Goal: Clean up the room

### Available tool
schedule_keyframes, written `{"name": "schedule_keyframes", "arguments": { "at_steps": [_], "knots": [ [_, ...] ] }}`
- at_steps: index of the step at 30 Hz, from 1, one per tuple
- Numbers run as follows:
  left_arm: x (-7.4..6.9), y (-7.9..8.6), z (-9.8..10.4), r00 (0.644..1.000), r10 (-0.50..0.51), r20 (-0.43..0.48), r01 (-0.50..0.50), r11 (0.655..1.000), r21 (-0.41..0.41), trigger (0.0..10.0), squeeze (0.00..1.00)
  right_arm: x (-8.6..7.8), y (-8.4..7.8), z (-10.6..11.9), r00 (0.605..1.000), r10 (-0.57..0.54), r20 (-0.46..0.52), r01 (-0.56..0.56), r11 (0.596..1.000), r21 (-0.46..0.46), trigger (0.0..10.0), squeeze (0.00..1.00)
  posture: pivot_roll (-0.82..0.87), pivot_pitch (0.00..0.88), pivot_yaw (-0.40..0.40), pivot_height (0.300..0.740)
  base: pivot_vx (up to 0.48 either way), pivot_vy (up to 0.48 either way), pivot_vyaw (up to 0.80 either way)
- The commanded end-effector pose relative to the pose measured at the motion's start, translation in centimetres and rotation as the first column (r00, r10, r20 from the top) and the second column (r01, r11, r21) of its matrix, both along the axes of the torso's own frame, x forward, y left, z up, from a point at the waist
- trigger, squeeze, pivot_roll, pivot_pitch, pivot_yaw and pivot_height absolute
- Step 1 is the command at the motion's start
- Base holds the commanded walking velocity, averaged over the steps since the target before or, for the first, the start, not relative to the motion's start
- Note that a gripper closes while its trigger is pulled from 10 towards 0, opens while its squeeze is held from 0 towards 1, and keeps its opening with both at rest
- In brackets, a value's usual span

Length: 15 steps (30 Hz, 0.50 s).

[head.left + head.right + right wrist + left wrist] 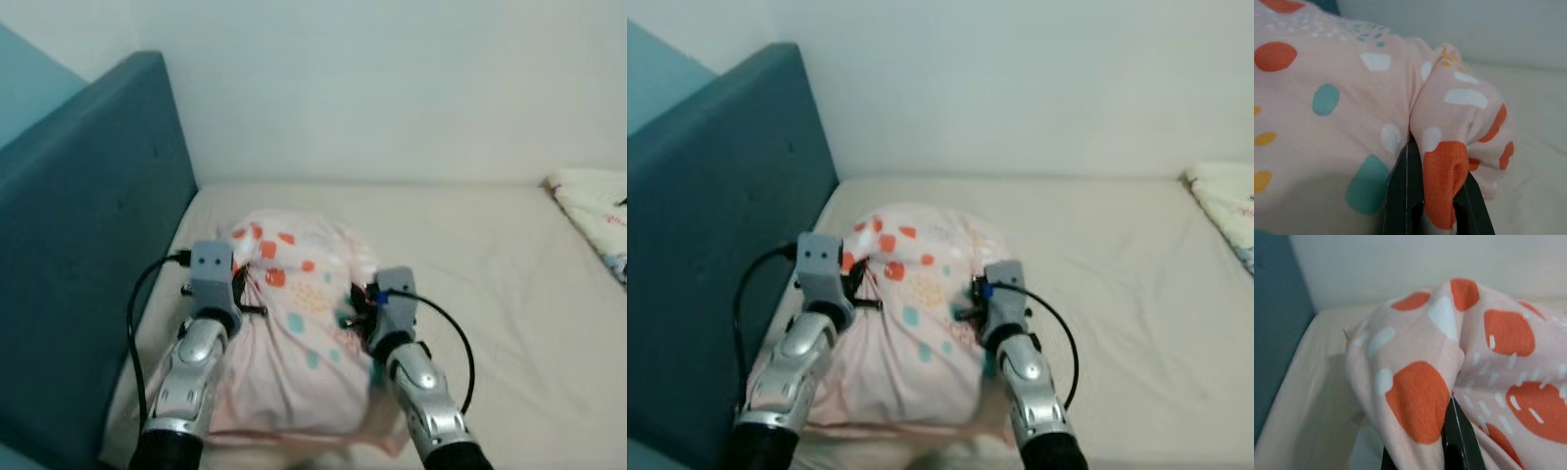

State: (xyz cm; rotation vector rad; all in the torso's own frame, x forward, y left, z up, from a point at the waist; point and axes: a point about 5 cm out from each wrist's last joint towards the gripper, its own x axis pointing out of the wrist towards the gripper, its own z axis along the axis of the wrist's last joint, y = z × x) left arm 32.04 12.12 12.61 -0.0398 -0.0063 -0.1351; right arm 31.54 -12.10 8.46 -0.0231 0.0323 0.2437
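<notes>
Both jaws clenched on spotted pink pillow (294,333), left gripper (240,289), right gripper (358,304), beige mattress (490,294)

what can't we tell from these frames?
- Left claw: fingers mostly buried in a pinched fold of the pink spotted pillow, left wrist view.
- Pillow's near edge: partly covered by the arms, head views.
- Patterned bedding: cut off by the frame edge.
- Right claw: fingertips hidden by fabric.
</notes>
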Motion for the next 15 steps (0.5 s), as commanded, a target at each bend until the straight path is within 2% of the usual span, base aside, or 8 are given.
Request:
{"name": "schedule_keyframes", "arguments": {
  "at_steps": [1,15],
  "knots": [
    [0.01,-0.07,0.76,0.999,-0.002,0.051,0.002,1.0,0.001,10.0,0.0,-0.04,1.65,0.51,0.997,0.066,0.026,-0.066,0.998,0.014,10.0,0.0,0.07,0.0,-0.009,0.74,0.0,0.0,0.0],
    [0.04,0.36,0.97,0.998,-0.006,0.068,0.006,1.0,0.004,10.0,0.0,-0.09,1.56,0.53,0.998,0.054,0.033,-0.055,0.998,0.02,10.0,0.0,0.07,0.0,-0.006,0.74,0.0,0.018,0.0]
  ]
}}
